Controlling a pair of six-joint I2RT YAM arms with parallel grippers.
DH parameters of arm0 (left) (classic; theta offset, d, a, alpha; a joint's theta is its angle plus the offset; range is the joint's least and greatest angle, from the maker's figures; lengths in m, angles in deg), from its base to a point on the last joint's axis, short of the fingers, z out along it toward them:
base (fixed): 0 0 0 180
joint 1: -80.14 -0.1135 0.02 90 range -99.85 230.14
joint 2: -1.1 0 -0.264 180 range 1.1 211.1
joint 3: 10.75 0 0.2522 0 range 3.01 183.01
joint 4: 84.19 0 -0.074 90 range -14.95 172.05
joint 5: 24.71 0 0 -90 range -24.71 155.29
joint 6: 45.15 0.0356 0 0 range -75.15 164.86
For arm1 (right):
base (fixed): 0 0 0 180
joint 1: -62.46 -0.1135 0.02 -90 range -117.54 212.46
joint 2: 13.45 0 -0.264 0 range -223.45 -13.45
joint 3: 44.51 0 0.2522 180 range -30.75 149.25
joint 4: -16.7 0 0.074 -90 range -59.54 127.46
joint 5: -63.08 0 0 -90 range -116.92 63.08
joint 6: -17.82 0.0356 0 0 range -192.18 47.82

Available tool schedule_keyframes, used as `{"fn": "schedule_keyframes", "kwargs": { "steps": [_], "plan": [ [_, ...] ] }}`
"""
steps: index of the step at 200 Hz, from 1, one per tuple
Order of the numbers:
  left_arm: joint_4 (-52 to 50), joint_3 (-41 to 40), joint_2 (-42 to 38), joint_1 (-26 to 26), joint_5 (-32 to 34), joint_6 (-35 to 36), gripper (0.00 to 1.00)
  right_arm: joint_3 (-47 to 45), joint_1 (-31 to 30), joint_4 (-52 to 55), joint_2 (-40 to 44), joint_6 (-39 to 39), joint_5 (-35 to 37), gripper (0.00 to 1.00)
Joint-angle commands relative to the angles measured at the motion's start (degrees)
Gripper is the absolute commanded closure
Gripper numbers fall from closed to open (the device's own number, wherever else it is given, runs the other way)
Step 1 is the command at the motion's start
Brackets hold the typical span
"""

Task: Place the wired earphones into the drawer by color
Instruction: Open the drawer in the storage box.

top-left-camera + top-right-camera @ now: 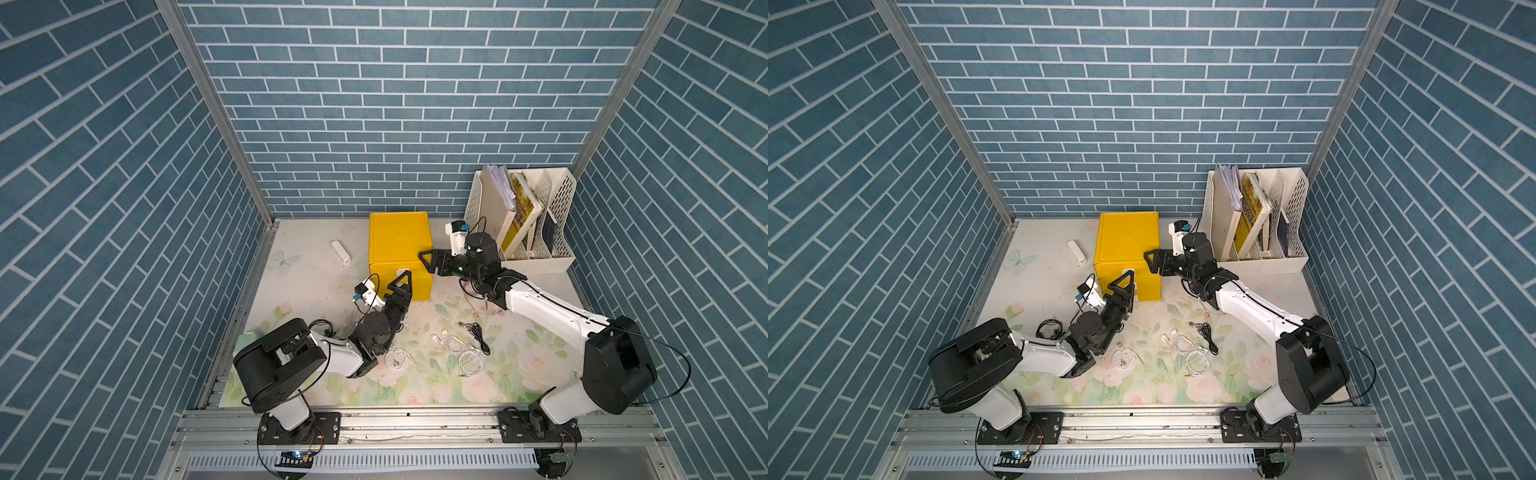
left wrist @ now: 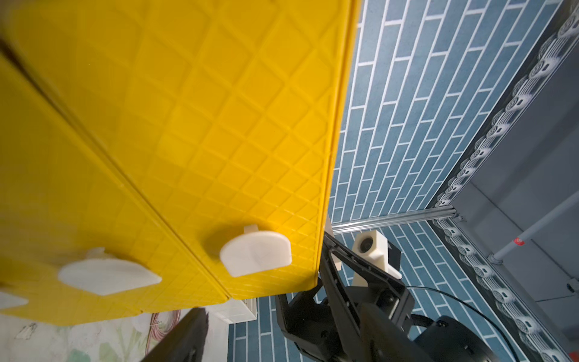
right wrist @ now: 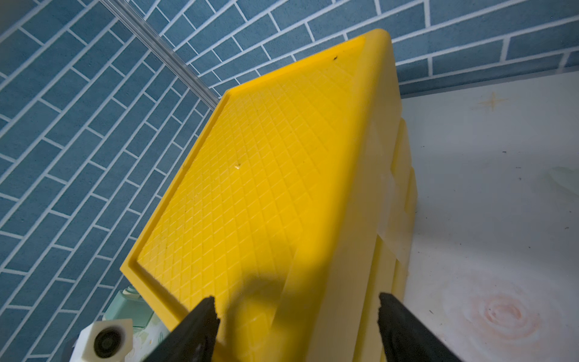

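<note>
Two arms (image 1: 336,358) (image 1: 544,303), three white earphones (image 1: 395,358) (image 1: 454,343) (image 1: 470,362), two black (image 1: 478,334) (image 1: 323,325), one pink (image 1: 473,297), one drawer (image 1: 399,241).

pink earphones (image 2: 155,327): mostly behind drawer (image 2: 188,125) | drawer handle (image 2: 108,277): blurred | black earphones (image 1: 1050,328): partly behind left arm (image 1: 1042,355)

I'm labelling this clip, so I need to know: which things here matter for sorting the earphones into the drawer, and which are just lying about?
Job: yellow drawer unit, white earphones, black earphones, pink earphones.
Lying about: white file rack, small white stick.
</note>
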Motion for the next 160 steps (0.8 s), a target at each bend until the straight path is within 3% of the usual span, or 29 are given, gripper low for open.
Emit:
{"fn": "schedule_keyframes", "kwargs": {
  "steps": [1,94,160],
  "plan": [
    [-5.5,0.81,-1.17,-0.83,1.31,-1.7,0.17,-1.13,-0.29,2.37,0.76,-0.25,1.62,0.18],
    [-8.63,5.33,0.46,-4.11,-2.26,-0.86,0.21,-1.85,-0.3,1.63,-0.1,-0.35,2.22,0.19],
    [-10.6,7.31,2.87,-5.09,-4.2,-1.24,0.38,-2.43,-0.28,1.44,-0.5,-0.53,2.56,0.2]
  ]
}}
